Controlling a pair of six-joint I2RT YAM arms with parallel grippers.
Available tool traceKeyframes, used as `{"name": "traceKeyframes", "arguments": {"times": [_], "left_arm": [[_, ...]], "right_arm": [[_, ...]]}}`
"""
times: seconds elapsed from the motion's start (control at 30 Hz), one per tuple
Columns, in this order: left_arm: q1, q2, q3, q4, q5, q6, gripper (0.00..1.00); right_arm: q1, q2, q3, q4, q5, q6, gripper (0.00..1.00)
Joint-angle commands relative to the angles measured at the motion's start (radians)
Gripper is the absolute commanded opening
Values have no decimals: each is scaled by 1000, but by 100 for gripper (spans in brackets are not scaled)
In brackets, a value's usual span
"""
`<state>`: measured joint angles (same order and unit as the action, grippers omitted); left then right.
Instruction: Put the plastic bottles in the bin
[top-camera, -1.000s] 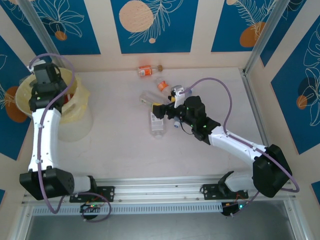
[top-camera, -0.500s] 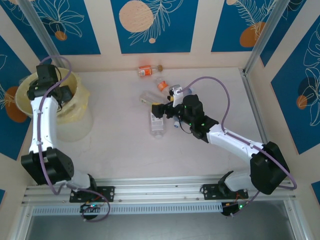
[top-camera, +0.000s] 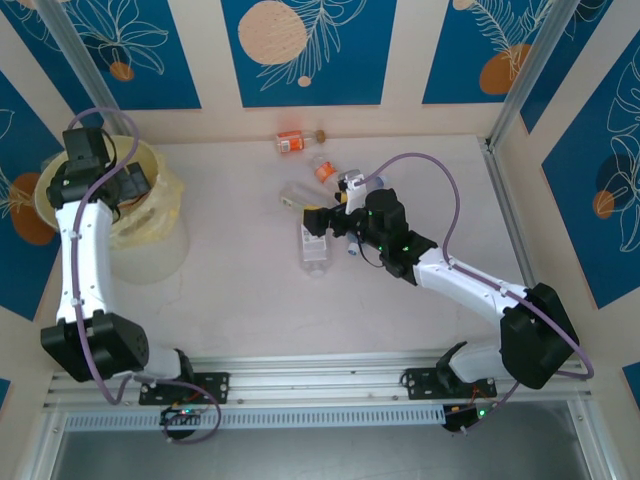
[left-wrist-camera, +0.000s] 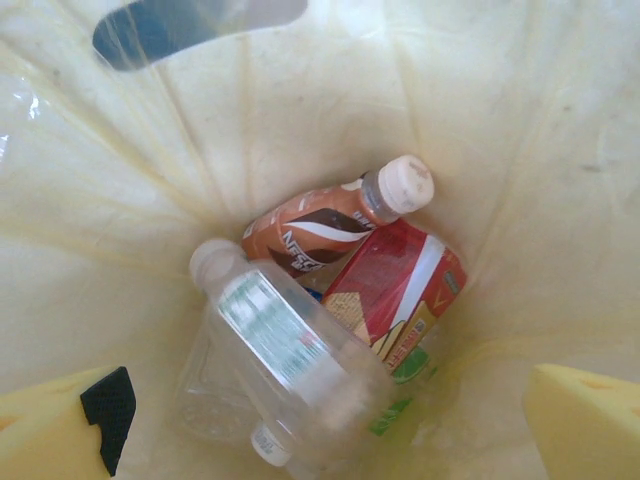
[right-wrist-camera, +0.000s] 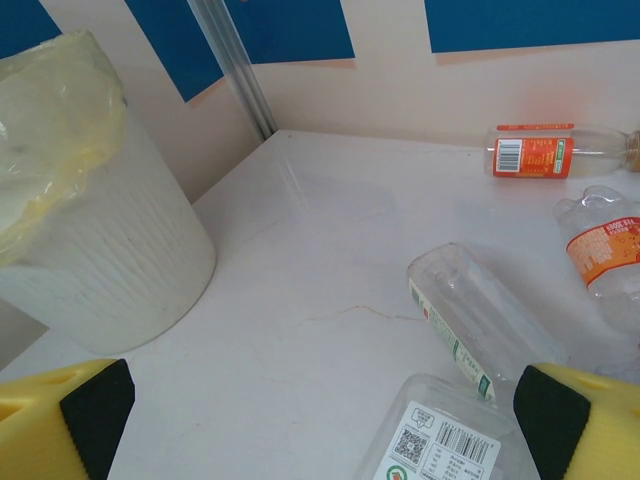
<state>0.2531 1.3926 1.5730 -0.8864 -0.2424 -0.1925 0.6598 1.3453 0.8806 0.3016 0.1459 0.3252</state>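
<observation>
Inside the pale-yellow bin (left-wrist-camera: 480, 110): a brown bottle (left-wrist-camera: 315, 235) with a white swirl and white cap, a red-labelled bottle (left-wrist-camera: 400, 285), and a clear bottle (left-wrist-camera: 280, 350) with a green-and-white label. An orange-labelled bottle (top-camera: 290, 143) lies at the pale pinkish tabletop's (top-camera: 250, 290) far edge.

left fingers (top-camera: 133, 184): over bin (top-camera: 152, 250) | right fingers (top-camera: 314, 214): high above table

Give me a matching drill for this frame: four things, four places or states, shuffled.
1 brown-label bottle
2 orange-label bottle
3 bin
4 right tool

a open, high above the table
b lying at the table's far edge
c inside the bin
d standing at the table's left

Pairs: 1-c, 2-b, 3-d, 4-a
</observation>
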Motion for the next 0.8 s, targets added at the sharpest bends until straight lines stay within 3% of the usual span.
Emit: {"name": "traceKeyframes", "arguments": {"times": [0.0,0.5,0.67,0.77], "left_arm": [[6,-44,-34,59,52,-10,100],[5,-110,-72,165,199,-36,100],[5,-176,-112,244,323,-48,100],[5,-215,-130,283,332,-86,100]], "right_arm": [[-2,-3,12,10,17,14,100],[-11,8,15,-39,126,60,100],[-63,27,41,-214,239,181,100],[-116,64,78,-389,276,267,100]]}}
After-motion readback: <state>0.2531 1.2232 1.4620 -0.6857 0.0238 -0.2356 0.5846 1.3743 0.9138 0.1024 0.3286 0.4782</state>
